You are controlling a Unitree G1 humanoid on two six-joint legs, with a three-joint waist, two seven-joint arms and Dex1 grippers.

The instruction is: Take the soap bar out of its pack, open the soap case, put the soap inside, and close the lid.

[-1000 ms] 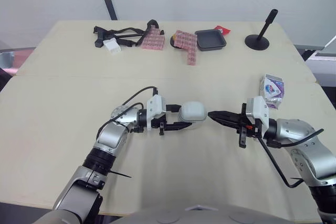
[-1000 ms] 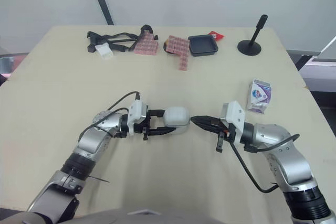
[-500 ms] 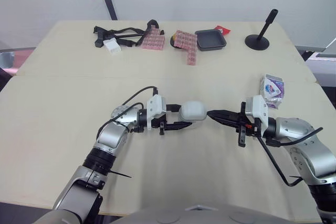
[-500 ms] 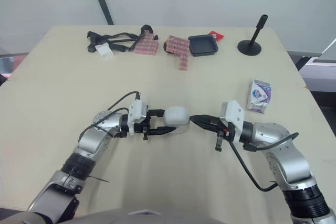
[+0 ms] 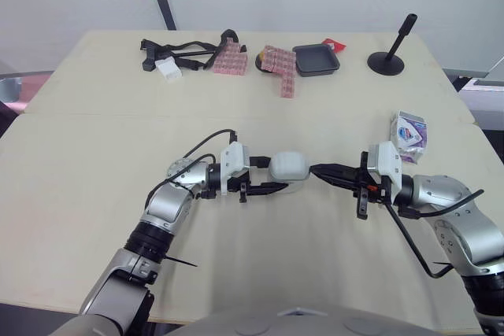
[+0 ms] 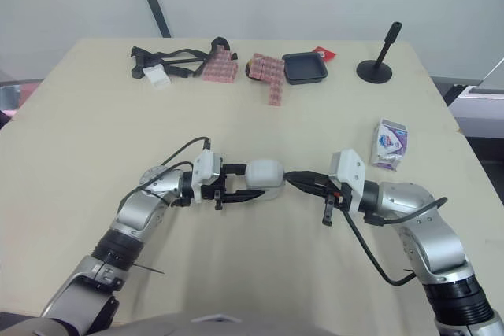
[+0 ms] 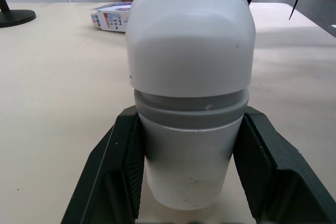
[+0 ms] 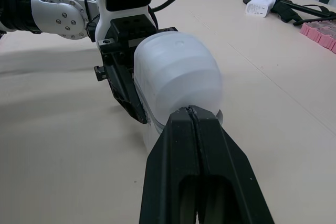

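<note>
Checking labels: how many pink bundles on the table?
2. One pink bundle beside the black straps at the far edge; the other just left of the black tray. None look hidden.

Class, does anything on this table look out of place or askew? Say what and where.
Nothing spilled or damaged. One oddity: the soap case is clamped upright in the left tool, the shut right tool at its lid, while the soap pack sits apart on the right.
</note>
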